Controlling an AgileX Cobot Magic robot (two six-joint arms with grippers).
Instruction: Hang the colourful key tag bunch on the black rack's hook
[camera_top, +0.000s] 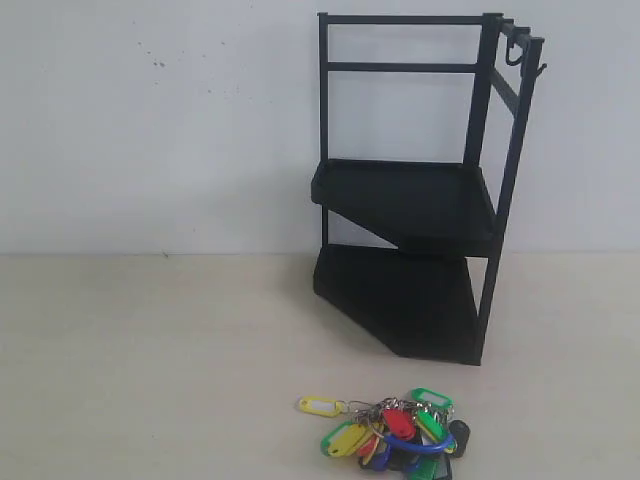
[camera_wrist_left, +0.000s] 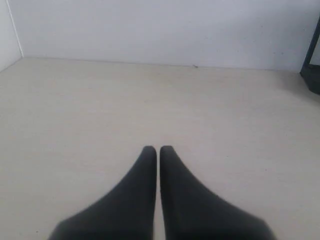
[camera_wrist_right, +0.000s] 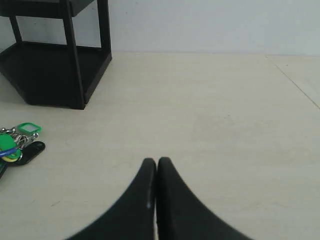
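Lying flat on the pale tabletop (camera_top: 150, 350), the colourful key tag bunch (camera_top: 395, 435) rests at the near edge of the exterior view, a little in front of the black rack (camera_top: 400, 195) and not touching it. One yellow tag (camera_top: 322, 405) trails out to the left of the cluster, a green tag (camera_top: 432, 398) points towards the rack, and a blue loop (camera_top: 412, 447) curves across the red, yellow and black tags heaped in the middle.

The rack stands upright against the white wall (camera_top: 150, 120), its two solid tiers stacked one above the other. At the top of its front corner post, the hook (camera_top: 541, 70) juts out to the right, high above the bunch, with a curled hook (camera_top: 515, 55) just behind it on the same bar.

The left gripper (camera_wrist_left: 157, 148) is clenched and empty, its two dark fingers pressed tip to tip over bare tabletop, with only a sliver of the rack at the edge of its wrist view. The right gripper (camera_wrist_right: 156, 161) is likewise clenched on nothing, fingers closed together over the table. Its wrist view catches the rack's lower tier (camera_wrist_right: 50, 75) near the wall and the green and black tags of the bunch lying well apart from the fingertips.
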